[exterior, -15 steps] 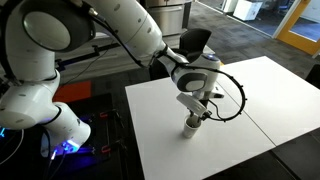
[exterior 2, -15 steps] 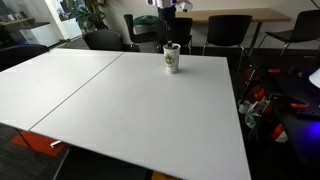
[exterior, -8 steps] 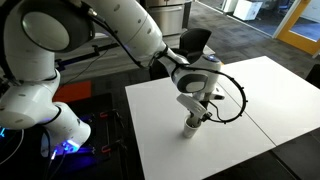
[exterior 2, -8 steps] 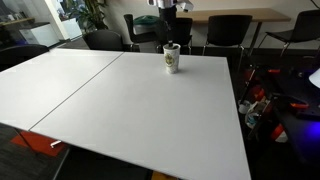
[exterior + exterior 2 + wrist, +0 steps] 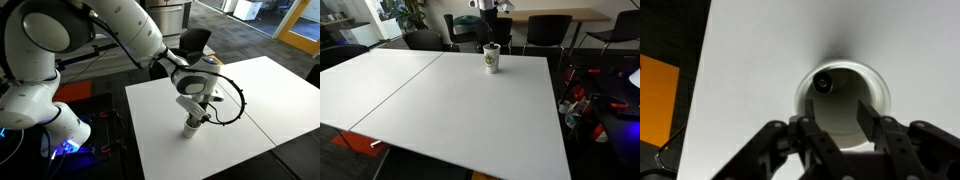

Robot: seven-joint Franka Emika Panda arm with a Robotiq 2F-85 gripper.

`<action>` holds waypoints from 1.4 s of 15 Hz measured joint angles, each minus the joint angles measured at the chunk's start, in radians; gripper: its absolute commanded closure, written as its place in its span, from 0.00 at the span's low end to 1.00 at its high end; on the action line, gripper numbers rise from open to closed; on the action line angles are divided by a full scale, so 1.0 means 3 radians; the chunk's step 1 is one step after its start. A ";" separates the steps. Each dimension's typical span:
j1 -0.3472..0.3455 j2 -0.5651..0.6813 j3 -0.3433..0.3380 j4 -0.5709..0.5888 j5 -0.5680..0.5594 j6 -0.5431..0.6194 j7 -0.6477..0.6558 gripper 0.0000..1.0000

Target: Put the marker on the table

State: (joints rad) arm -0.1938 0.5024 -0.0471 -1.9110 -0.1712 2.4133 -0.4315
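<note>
The small white-grey cup (image 5: 843,100) stands on the white table (image 5: 750,60), seen from straight above in the wrist view. The dark marker (image 5: 825,82) stands inside it against the far rim, seen end-on. My gripper (image 5: 837,122) is open, with its two fingers spread just above the cup's mouth and holding nothing. In both exterior views the gripper (image 5: 198,110) (image 5: 491,38) hangs straight over the cup (image 5: 192,126) (image 5: 492,61), near one edge of the table (image 5: 160,135) (image 5: 440,100). The marker is not clearly visible there.
The tabletop has a seam between its two panels (image 5: 405,90). Dark chairs (image 5: 548,30) stand behind the far edge. A black cable (image 5: 240,100) loops from the wrist. Floor and equipment lie beside the table (image 5: 600,110).
</note>
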 measured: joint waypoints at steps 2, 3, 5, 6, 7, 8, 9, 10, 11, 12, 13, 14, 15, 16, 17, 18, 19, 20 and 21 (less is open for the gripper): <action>-0.0003 0.0012 0.0000 -0.0004 0.0000 0.0000 0.0000 0.50; -0.0005 0.0017 0.0000 -0.0007 0.0000 -0.0001 0.0000 0.50; -0.0009 0.0024 0.0000 -0.0018 0.0000 -0.0001 0.0000 0.51; -0.0011 0.0025 0.0000 -0.0026 0.0000 -0.0001 0.0000 0.52; -0.0012 0.0026 0.0000 -0.0034 0.0000 -0.0001 0.0000 0.52; -0.0012 0.0027 0.0000 -0.0042 0.0000 -0.0001 0.0000 0.52; -0.0012 0.0029 0.0000 -0.0049 0.0000 -0.0001 0.0000 0.51; -0.0012 0.0032 0.0000 -0.0054 0.0000 -0.0001 0.0000 0.51; -0.0012 0.0034 0.0000 -0.0058 0.0000 -0.0001 0.0000 0.51; -0.0013 0.0037 0.0000 -0.0060 0.0000 -0.0001 0.0000 0.51; -0.0013 0.0039 -0.0001 -0.0061 0.0000 -0.0001 0.0000 0.52; -0.0013 0.0040 -0.0003 -0.0061 0.0000 -0.0001 0.0001 0.52; -0.0013 0.0041 -0.0006 -0.0061 0.0000 -0.0001 0.0002 0.51; -0.0014 0.0041 -0.0009 -0.0061 0.0000 -0.0001 0.0003 0.51; -0.0015 0.0042 -0.0013 -0.0061 0.0000 -0.0001 0.0006 0.52; -0.0016 0.0042 -0.0016 -0.0060 0.0000 -0.0001 0.0007 0.52; -0.0017 0.0042 -0.0017 -0.0060 0.0000 -0.0001 0.0008 0.55; -0.0017 0.0042 -0.0018 -0.0059 0.0000 -0.0001 0.0010 0.58; -0.0017 0.0042 -0.0018 -0.0059 0.0000 -0.0001 0.0010 0.69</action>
State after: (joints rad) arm -0.1990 0.5151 -0.0526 -1.9286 -0.1713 2.4129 -0.4284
